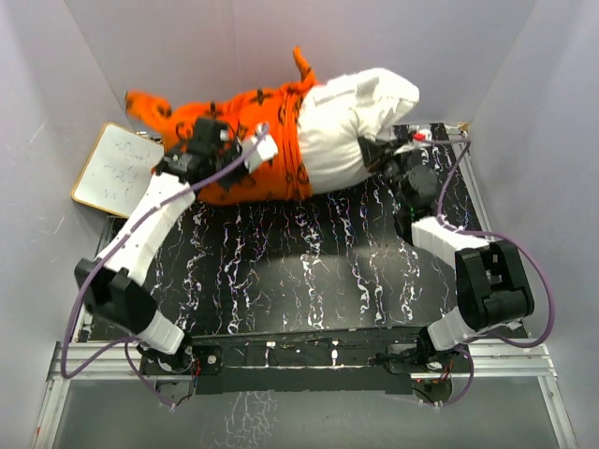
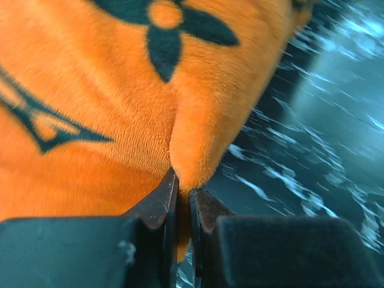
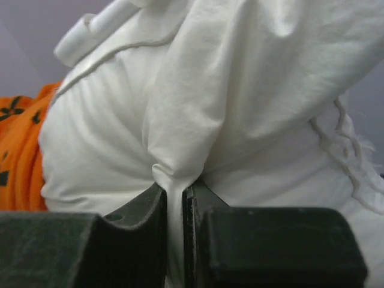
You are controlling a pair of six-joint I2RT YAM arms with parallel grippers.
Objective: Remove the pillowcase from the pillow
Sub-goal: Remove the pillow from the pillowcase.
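The orange pillowcase [image 1: 239,140] with black motifs covers the left part of the white pillow [image 1: 351,122], which sticks out bare to the right at the back of the table. My left gripper [image 1: 217,140] is shut on a fold of the pillowcase [image 2: 198,150]; orange plush is pinched between its jaws [image 2: 183,195]. My right gripper [image 1: 374,154] is shut on a pinch of the pillow's white fabric [image 3: 198,108], drawn tight between its jaws [image 3: 174,192]. The pillowcase's orange edge [image 3: 18,150] shows at the left of the right wrist view.
A flat white board with a tan frame [image 1: 117,168] lies at the left edge of the black marbled table [image 1: 309,271]. Pale walls enclose the back and both sides. A purple cable [image 1: 524,271] loops beside the right arm.
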